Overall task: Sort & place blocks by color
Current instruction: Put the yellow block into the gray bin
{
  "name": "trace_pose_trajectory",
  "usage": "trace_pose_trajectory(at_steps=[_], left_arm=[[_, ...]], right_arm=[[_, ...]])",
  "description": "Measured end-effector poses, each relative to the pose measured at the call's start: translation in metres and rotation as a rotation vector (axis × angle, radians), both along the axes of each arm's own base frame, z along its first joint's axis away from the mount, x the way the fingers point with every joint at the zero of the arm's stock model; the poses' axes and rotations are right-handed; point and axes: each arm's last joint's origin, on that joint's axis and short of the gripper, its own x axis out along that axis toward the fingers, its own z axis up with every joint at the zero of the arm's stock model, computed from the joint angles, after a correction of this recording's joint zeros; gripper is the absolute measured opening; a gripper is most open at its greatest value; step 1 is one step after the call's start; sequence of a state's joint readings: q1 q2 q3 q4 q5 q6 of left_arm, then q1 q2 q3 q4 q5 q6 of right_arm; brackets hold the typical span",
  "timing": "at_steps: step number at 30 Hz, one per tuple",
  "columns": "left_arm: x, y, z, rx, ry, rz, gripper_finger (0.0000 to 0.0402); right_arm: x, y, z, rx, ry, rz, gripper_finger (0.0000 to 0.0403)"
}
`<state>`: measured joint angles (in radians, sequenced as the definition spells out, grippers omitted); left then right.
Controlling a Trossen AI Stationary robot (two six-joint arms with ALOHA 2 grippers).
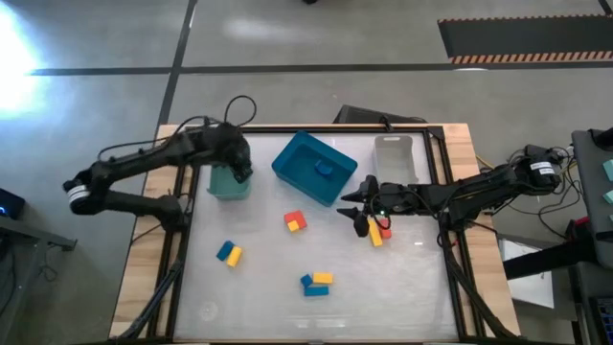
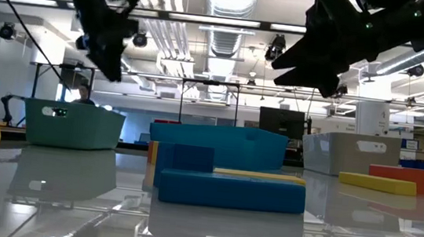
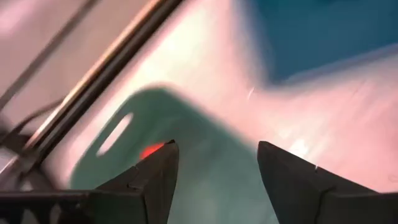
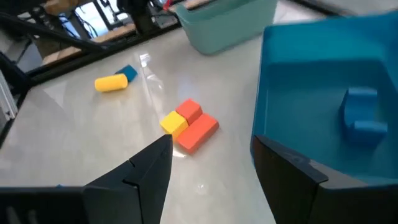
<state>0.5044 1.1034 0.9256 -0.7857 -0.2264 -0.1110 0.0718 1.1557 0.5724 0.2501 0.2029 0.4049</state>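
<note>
My left gripper (image 1: 239,174) hangs open over the green bin (image 1: 226,184) at the far left, nothing between its fingers; a red block (image 3: 149,150) lies inside the bin. My right gripper (image 1: 351,206) is open and in the air beside the blue bin (image 1: 314,168), which holds a blue block (image 4: 362,116). On the table lie a red and yellow cluster (image 1: 294,222), a blue and yellow pair (image 1: 228,253), a group of two blue blocks and a yellow one (image 1: 316,283), and a yellow bar with a red block (image 1: 377,233) under my right arm.
A grey bin (image 1: 393,158) stands at the far right, next to the blue bin. A dark metal frame (image 1: 450,230) runs along the table's edges. The near half of the table around the loose blocks is open surface.
</note>
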Motion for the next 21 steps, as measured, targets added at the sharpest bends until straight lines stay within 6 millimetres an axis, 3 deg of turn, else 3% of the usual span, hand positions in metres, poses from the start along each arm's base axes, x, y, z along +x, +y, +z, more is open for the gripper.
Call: trace_pose_trajectory(at_steps=[10,16,21], left_arm=[[0.013,-0.058,0.012,0.136,-0.505,-0.244,0.0202],[0.015,-0.069,0.008,0.183,-0.678,-0.299,0.0202],[0.015,-0.069,0.003,0.187,-0.689,-0.299,0.0202]], right_arm=[[-0.001,0.008,0.010,0.182,0.227,-0.092,0.0210],[-0.017,0.009,0.011,0.342,0.467,-0.285,0.0210],[-0.028,0.015,0.003,0.460,0.598,-0.410,0.0210]])
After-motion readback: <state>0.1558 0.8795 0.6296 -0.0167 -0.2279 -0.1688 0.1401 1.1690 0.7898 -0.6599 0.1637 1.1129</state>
